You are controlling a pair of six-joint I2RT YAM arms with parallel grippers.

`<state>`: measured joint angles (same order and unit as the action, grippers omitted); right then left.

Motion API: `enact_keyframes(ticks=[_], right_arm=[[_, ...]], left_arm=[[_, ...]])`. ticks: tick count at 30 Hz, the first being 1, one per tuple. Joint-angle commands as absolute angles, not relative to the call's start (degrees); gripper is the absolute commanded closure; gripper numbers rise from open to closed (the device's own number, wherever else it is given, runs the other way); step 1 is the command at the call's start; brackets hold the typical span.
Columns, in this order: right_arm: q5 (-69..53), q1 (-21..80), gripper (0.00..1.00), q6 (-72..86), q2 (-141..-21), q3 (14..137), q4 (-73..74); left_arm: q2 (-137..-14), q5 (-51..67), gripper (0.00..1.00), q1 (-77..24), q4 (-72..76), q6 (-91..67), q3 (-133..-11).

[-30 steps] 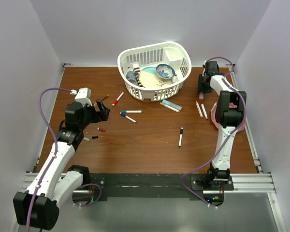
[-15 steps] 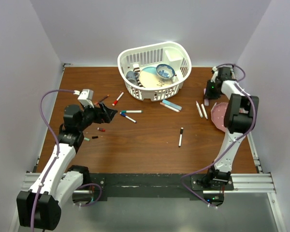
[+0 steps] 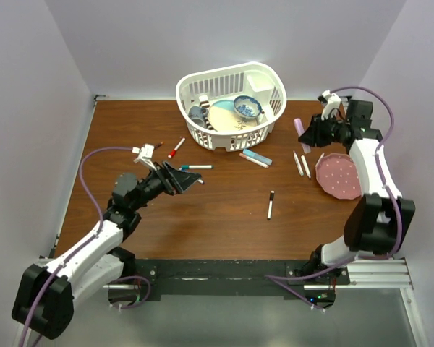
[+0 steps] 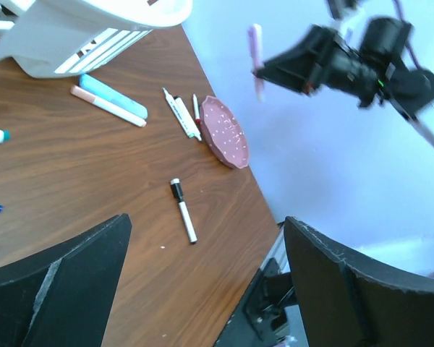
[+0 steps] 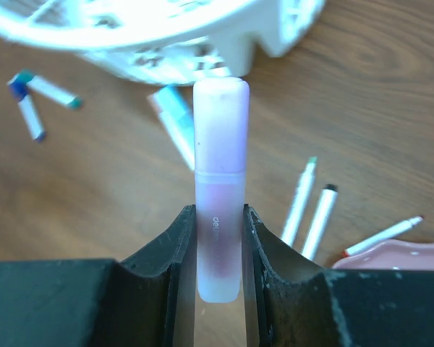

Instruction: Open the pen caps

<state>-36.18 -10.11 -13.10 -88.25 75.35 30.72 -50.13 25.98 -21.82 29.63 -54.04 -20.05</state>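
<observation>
Okay, your right gripper [image 5: 218, 217] is pinching a frosted lilac pen [image 5: 218, 242] upright, both black fingers [image 5: 163, 249] pressing flat against its smooth round barrel, where small print is reading "deli". Its lilac cap [image 5: 220, 123], rounded and matte, is sitting fitted on top above a thin seam. Your left gripper [image 3: 184, 178] is hanging wide open over the wood-grain table [image 3: 224, 217], gripping nothing. Off to its right a white marker [image 4: 186, 223] is lying with its black cap [image 4: 176, 189] on, near the speckled pink plate [image 4: 224, 141], and the white slatted plastic basket [image 4: 79, 32] is sitting further back.
</observation>
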Motion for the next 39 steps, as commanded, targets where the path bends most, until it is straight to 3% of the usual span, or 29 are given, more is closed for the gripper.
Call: enact_keyframes(ticks=[1, 5, 11, 17, 28, 31, 34, 36, 37, 39], right_arm=[[-51.2, -8.8, 1.0, -25.0, -77.9, 70.2, 37.4], [-51.9, 2.1, 1.0, -36.2, -74.8, 69.7, 48.0], [-46.8, 13.3, 1.0, -34.8, -71.3, 66.2, 43.9], [-45.7, 17.4, 1.0, -34.8, -72.0, 64.3, 43.0], [-45.4, 17.8, 1.0, -31.6, -72.3, 63.5, 40.0], [-44.7, 18.0, 1.0, -30.1, -72.5, 63.1, 38.6], [-44.4, 17.9, 1.0, -28.8, -72.5, 62.8, 37.6], [-44.3, 17.9, 1.0, -27.6, -72.3, 62.6, 36.6], [-44.4, 17.9, 1.0, -27.2, -72.2, 62.3, 36.2], [-44.8, 17.9, 1.0, -26.9, -72.2, 62.2, 35.9]], left_arm=[[-54.7, 15.9, 0.07, -27.6, 35.6, -60.5, -24.6], [-60.9, 9.2, 0.07, -32.9, 35.1, -61.7, -30.0], [-69.6, -3.1, 0.06, -41.7, 26.9, -62.0, -41.0], [-77.2, -12.3, 0.1, -46.9, 16.7, -64.3, -49.8], [-82.5, -16.9, 0.24, -52.9, 12.4, -62.4, -55.8], [-83.9, -17.1, 0.3, -54.0, 12.9, -63.2, -56.4], [-85.4, -17.3, 0.42, -54.8, 12.3, -63.4, -57.7], [-86.0, -17.5, 0.55, -55.1, 11.8, -63.1, -58.7], [-86.0, -17.7, 0.57, -55.1, 11.7, -63.1, -58.8], [-85.5, -18.5, 0.73, -55.2, 11.8, -62.9, -58.7]])
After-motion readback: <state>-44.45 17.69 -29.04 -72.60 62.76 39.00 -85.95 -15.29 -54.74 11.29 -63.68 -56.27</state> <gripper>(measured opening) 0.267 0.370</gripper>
